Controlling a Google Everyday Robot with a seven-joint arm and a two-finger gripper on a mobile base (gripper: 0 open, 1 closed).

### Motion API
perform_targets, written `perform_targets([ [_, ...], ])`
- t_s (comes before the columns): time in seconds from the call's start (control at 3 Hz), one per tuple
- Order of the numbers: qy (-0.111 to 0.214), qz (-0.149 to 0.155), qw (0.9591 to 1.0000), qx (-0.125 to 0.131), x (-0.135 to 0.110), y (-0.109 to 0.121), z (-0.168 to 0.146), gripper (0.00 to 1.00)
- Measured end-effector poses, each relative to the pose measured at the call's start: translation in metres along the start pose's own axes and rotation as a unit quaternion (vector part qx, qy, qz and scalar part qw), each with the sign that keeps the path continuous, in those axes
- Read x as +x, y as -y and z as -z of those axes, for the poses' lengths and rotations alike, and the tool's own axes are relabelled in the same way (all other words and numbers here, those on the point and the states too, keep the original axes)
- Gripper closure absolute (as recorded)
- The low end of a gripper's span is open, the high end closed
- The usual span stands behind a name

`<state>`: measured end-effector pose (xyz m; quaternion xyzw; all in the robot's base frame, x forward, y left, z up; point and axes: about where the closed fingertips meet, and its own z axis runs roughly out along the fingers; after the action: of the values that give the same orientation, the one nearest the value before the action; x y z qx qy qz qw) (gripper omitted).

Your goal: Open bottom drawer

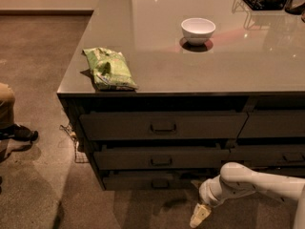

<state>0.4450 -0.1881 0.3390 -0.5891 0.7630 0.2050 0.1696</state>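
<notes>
While hand [199, 216] hovers rightward, bottom drawer [138, 181] runs horizontally.

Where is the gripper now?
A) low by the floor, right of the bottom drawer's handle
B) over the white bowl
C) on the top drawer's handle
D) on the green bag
A: the gripper hangs low, below and right of the handle of the bottom drawer, apart from it.
</notes>
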Motion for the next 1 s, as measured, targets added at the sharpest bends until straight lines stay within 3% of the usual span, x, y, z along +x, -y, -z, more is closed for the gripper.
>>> perform_targets([
  [0.33,-0.006,0.004,0.9999,0.007,0.009,0.012,-0.024,0.00],
  [1.0,0.035,0.048,0.9977,0.032,0.016,0.064,-0.079,0.00],
])
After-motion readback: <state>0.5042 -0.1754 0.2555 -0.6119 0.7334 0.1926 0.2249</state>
